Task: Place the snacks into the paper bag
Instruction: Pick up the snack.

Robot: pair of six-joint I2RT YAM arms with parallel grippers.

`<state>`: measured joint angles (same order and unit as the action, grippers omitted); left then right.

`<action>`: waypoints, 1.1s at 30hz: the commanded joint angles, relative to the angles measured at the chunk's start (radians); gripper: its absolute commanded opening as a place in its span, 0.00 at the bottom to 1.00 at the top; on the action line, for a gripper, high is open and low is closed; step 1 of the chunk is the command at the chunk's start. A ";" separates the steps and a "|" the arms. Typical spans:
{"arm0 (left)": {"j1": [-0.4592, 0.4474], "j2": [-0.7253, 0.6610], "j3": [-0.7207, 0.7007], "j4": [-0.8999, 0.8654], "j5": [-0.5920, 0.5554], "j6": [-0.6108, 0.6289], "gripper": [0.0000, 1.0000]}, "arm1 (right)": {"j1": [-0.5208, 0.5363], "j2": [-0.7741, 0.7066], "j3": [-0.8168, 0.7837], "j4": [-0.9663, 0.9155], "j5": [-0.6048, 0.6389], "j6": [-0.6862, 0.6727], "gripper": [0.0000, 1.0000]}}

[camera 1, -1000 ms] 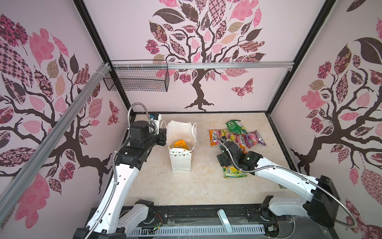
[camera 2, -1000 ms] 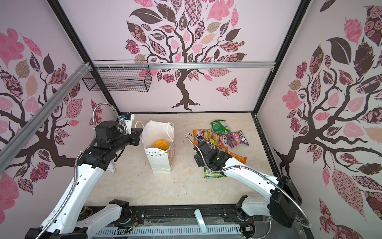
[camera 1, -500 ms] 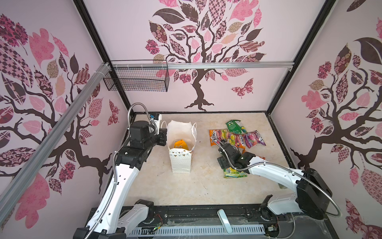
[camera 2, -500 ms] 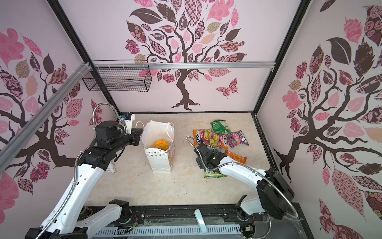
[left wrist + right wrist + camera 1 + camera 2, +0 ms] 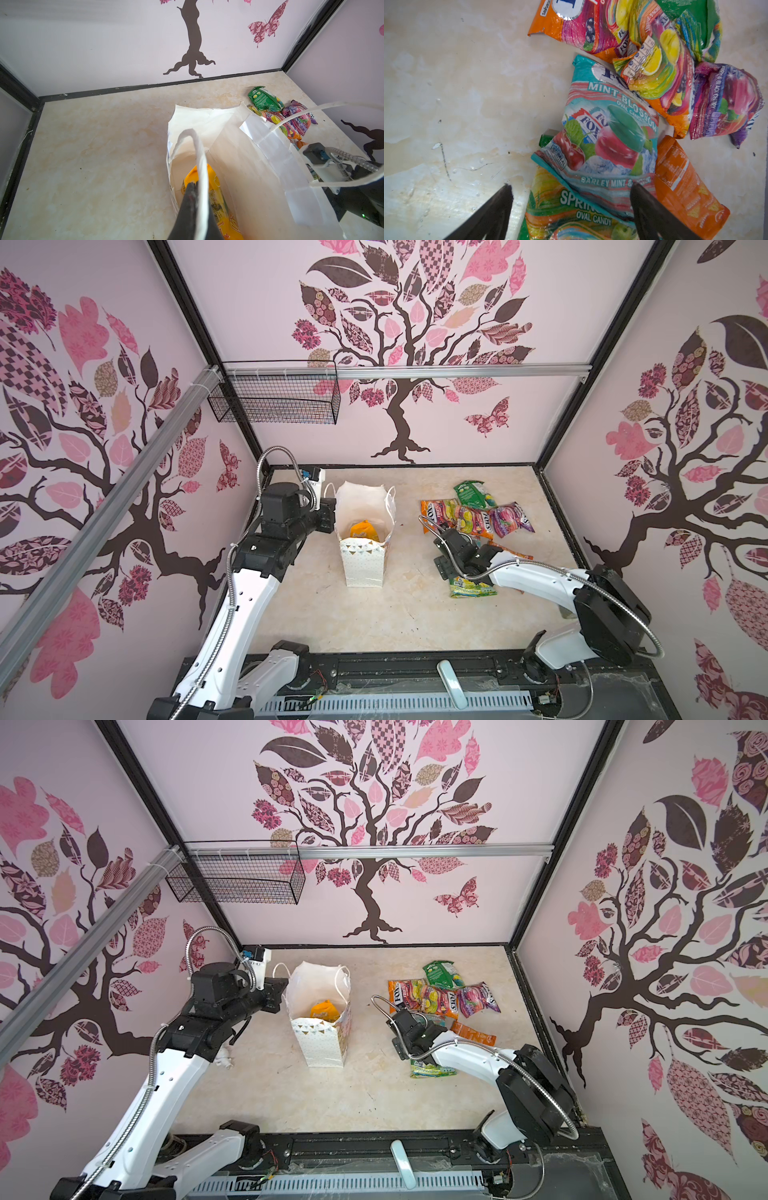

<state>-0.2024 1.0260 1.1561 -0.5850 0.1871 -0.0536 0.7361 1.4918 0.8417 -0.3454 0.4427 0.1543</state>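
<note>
The white paper bag (image 5: 361, 560) (image 5: 322, 1042) stands upright at mid-left, with one orange-yellow snack pouch (image 5: 363, 529) (image 5: 216, 199) inside. My left gripper (image 5: 195, 184) (image 5: 328, 512) is shut on the bag's white string handle (image 5: 199, 153) at the rim. Right of the bag lie the other snacks (image 5: 473, 514) (image 5: 440, 1002) in a loose pile. My right gripper (image 5: 571, 187) hangs open low over them. Between its fingers show a yellow-green "Spring" pouch (image 5: 571, 216) (image 5: 471, 587) and the teal mint pouch (image 5: 608, 133) lying on it. An orange pouch (image 5: 685, 182) lies just outside one finger.
A black wire mesh basket (image 5: 274, 402) hangs from the rail on the back-left wall, well above the table. Patterned walls close in the table (image 5: 374, 626) on three sides. A black frame (image 5: 415, 668) runs along the front edge. A small white scrap (image 5: 224, 1058) lies beside the left arm.
The right arm's elbow has swung inward and its gripper has edged a little toward the pile. The left arm and the bag have not moved.
</note>
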 commanded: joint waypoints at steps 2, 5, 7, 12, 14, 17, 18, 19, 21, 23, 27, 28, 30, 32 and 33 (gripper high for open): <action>0.004 -0.003 -0.013 0.016 0.009 -0.005 0.00 | -0.007 0.035 0.010 0.028 0.022 0.001 0.91; 0.004 -0.002 -0.014 0.014 0.011 -0.004 0.00 | -0.007 0.049 0.009 0.042 0.038 -0.002 0.92; 0.004 -0.002 -0.014 0.015 0.010 -0.005 0.00 | -0.008 0.066 0.016 0.043 0.058 -0.010 0.92; 0.003 -0.002 -0.014 0.014 0.008 -0.004 0.00 | -0.011 0.109 0.030 0.040 0.106 -0.023 0.92; 0.004 -0.002 -0.015 0.014 0.006 -0.003 0.00 | -0.016 0.110 0.028 0.048 0.104 -0.029 0.93; 0.003 0.002 -0.012 0.014 0.011 -0.005 0.00 | -0.039 0.102 0.021 0.078 0.088 -0.040 0.93; 0.004 0.003 -0.012 0.014 0.012 -0.005 0.00 | -0.046 0.101 0.019 0.085 0.085 -0.043 0.93; 0.004 0.002 -0.012 0.014 0.014 -0.005 0.00 | -0.049 0.101 0.021 0.091 0.084 -0.043 0.93; 0.004 0.003 -0.012 0.014 0.014 -0.005 0.00 | -0.052 0.105 0.024 0.095 0.082 -0.045 0.91; 0.003 0.003 -0.012 0.013 0.014 -0.005 0.00 | -0.055 0.111 0.023 0.100 0.080 -0.047 0.90; 0.004 0.003 -0.012 0.010 0.006 -0.003 0.00 | -0.069 0.120 0.013 0.109 0.057 -0.045 0.83; 0.004 0.004 -0.012 0.011 0.007 -0.002 0.00 | -0.071 0.120 0.012 0.111 0.055 -0.045 0.80; 0.004 0.003 -0.012 0.013 0.011 -0.003 0.00 | -0.074 0.118 0.009 0.114 0.046 -0.044 0.73; 0.004 0.005 -0.012 0.011 0.012 -0.003 0.00 | -0.074 0.116 0.009 0.114 0.038 -0.043 0.71; 0.004 0.007 -0.012 0.011 0.014 -0.003 0.00 | -0.073 0.114 0.008 0.115 0.035 -0.041 0.70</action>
<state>-0.2024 1.0275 1.1561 -0.5850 0.1886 -0.0536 0.6704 1.5948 0.8429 -0.2382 0.4812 0.1085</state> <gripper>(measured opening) 0.051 0.706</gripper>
